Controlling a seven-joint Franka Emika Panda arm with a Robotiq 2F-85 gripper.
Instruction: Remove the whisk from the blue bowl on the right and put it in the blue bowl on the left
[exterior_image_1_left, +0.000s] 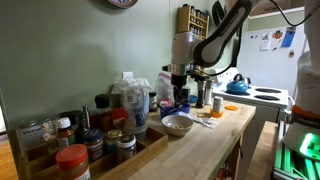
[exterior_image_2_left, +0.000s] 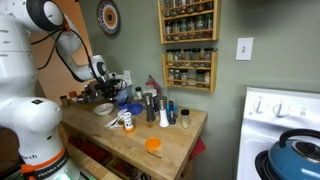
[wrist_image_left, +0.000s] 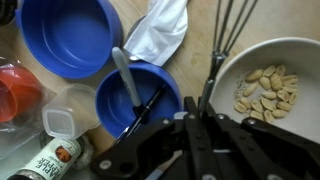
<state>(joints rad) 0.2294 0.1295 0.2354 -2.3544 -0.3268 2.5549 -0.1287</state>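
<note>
Inside one blue bowl (wrist_image_left: 110, 112) lies a grey-handled tool (wrist_image_left: 127, 78).

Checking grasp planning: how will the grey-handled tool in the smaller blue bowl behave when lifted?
The tool looks slim, so it is probably light and stiff. Its smooth grey handle sticks out over the blue bowl rim, so it may pivot or slip when pinched. The small bowl might shift if the tool drags.
</note>
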